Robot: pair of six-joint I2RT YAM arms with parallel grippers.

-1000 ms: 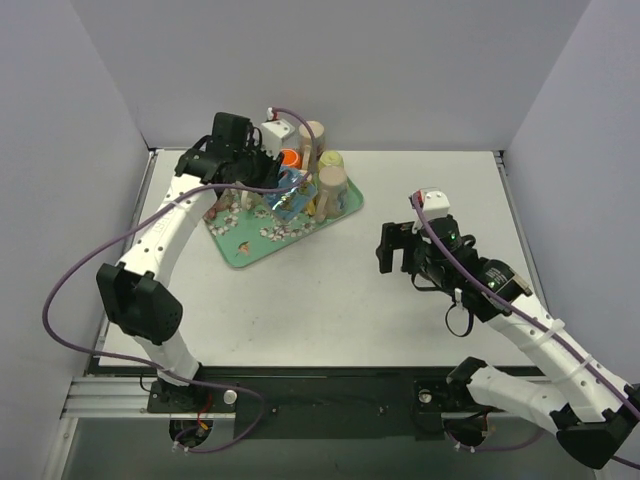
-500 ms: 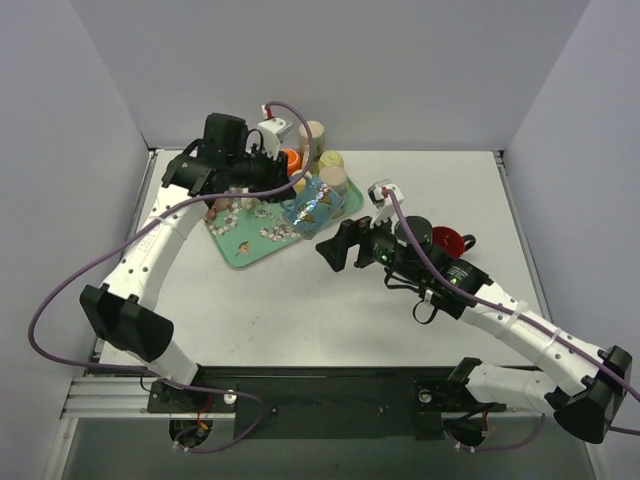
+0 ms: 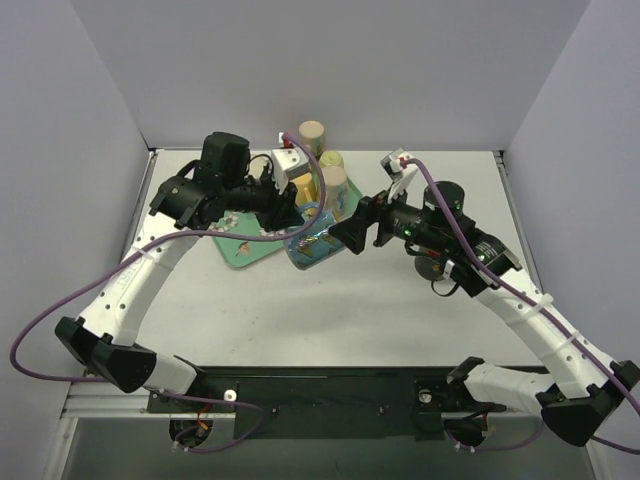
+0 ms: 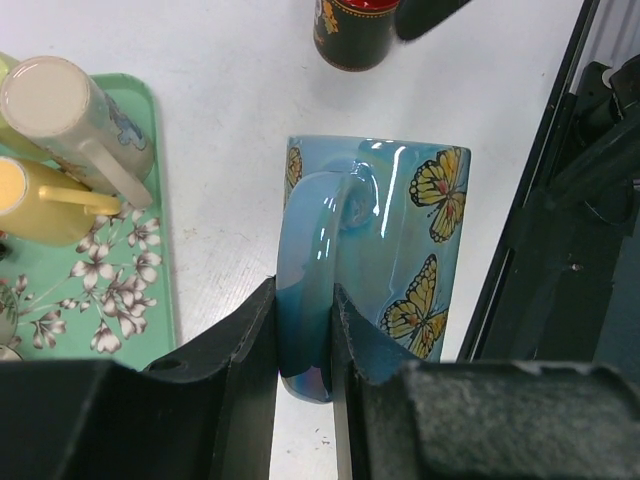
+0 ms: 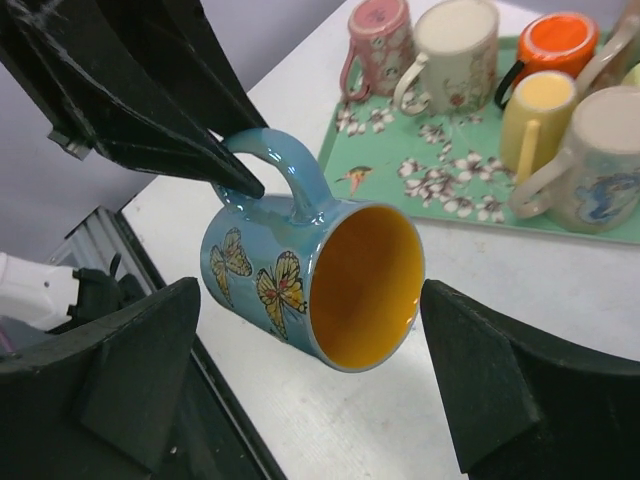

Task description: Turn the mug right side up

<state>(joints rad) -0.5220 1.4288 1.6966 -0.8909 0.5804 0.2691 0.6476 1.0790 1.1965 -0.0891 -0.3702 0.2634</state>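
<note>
The mug (image 3: 312, 245) is blue with yellow butterflies and an orange inside. It hangs on its side above the table, just off the tray's near corner. My left gripper (image 3: 290, 215) is shut on its handle (image 4: 312, 250), with the fingers (image 4: 250, 340) pinching it from both sides. The mug's mouth (image 5: 365, 285) faces my right gripper (image 5: 310, 305), which is open. The right gripper's fingers (image 5: 150, 350) stand on either side of the mug (image 5: 270, 280) without touching it. In the top view the right gripper (image 3: 350, 232) sits right next to the mug's open end.
A green floral tray (image 3: 240, 252) at the back left holds several upside-down mugs (image 5: 455, 40). A dark mug with a red inside (image 4: 355, 30) stands on the table behind the right arm. The black front rail (image 4: 560, 200) lies along the table's near edge.
My left arm has carried the blue mug off the tray, to the right and nearer. My right arm has swung left and back until its open fingers flank the mug's mouth.
</note>
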